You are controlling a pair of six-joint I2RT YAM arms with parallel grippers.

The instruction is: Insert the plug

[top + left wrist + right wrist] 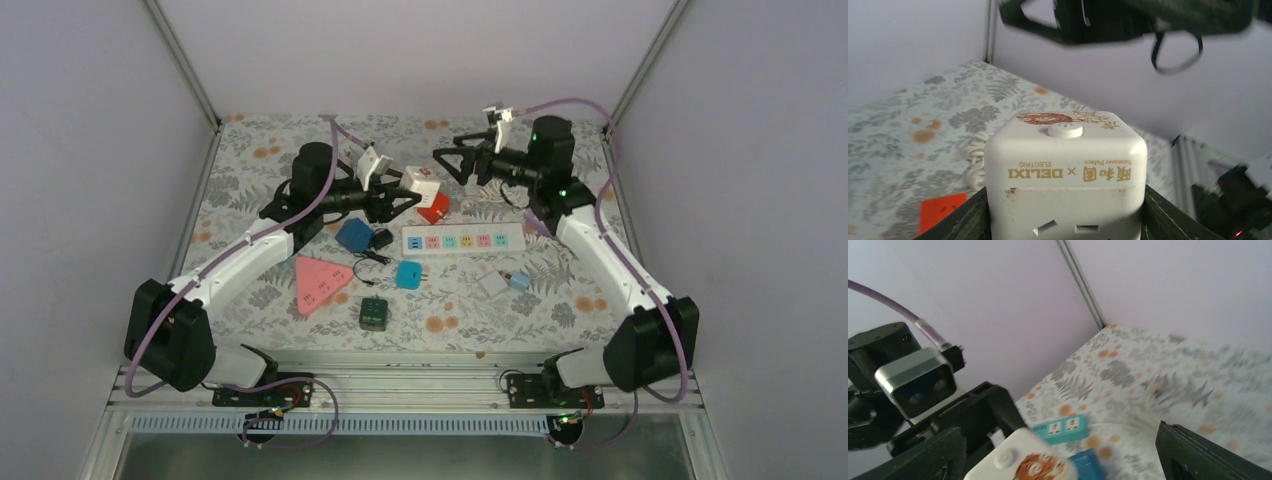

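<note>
So the left gripper [405,198] is clamped on a white DELIXI cube socket [1065,165], its fingers [965,220] pressed on two opposite side faces. It holds the cube up off the floral table [250,140], toward the back middle and just above a red block [433,208]. The right gripper [447,163] is spread wide with nothing in it, pointing at the cube from the other side. It's near but not touching.

On handling: it's hard glossy plastic with rounded corners, so it's rigid and probably pretty light, but I'd guess slippery if squeezed near an edge. The flat side faces are the place to hold it, which is what the left arm is doing. That keeps the top button and the slotted face clear.

I honestly can't tell from here which piece counts as "the plug". The white power strip [462,240] lies flat nearby, closer to the arms. There's also a white cord [973,165] on the table behind the cube, though I can't see whether it's attached. My guess is that lining anything up with those slots will need the cube held dead steady, because a smooth shell like that will twist under a push.
</note>
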